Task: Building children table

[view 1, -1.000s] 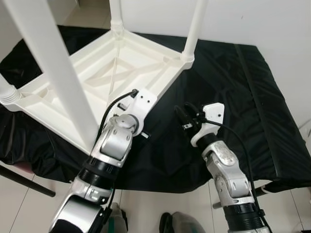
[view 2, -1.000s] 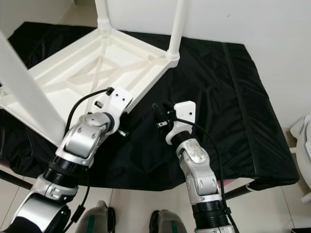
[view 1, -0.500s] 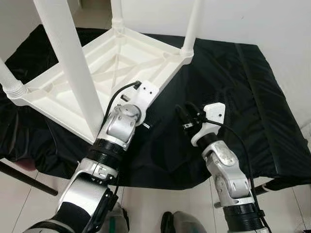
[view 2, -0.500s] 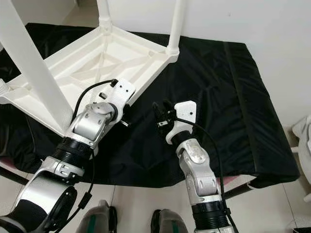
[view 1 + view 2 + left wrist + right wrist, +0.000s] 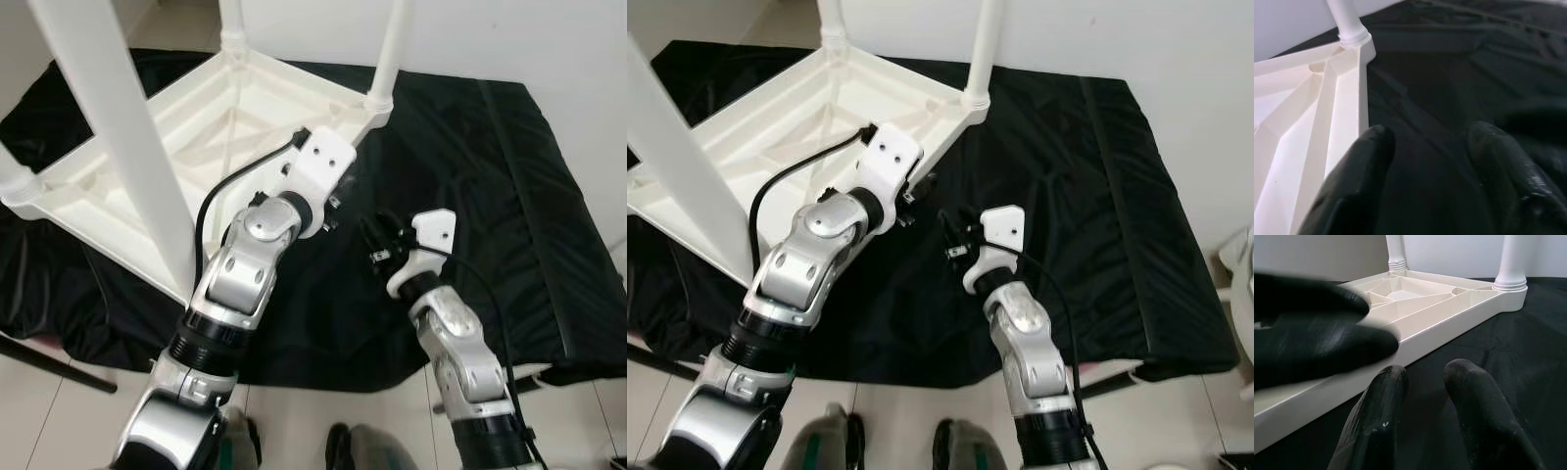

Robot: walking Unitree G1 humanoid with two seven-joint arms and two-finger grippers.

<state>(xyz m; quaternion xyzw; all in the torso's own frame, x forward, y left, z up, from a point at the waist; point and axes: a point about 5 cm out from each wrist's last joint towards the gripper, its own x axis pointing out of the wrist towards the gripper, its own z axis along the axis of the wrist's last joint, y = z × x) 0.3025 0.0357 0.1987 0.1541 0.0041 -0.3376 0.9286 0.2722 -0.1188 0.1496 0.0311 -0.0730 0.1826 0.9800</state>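
A white plastic children's table (image 5: 206, 127) lies upside down on a black cloth (image 5: 470, 157), filling the head views from about 9 to 12 o'clock, its ribbed underside up and white legs (image 5: 113, 127) rising from the corners. The left gripper (image 5: 1425, 142) hovers over the cloth just beside the tabletop's near edge, fingers (image 5: 1369, 147) spread wide with nothing between them. The right gripper (image 5: 1422, 374) sits near the centre, at about 4 o'clock from the left one, pointing at the same edge; its fingers (image 5: 1388, 382) stand a narrow gap apart, holding nothing.
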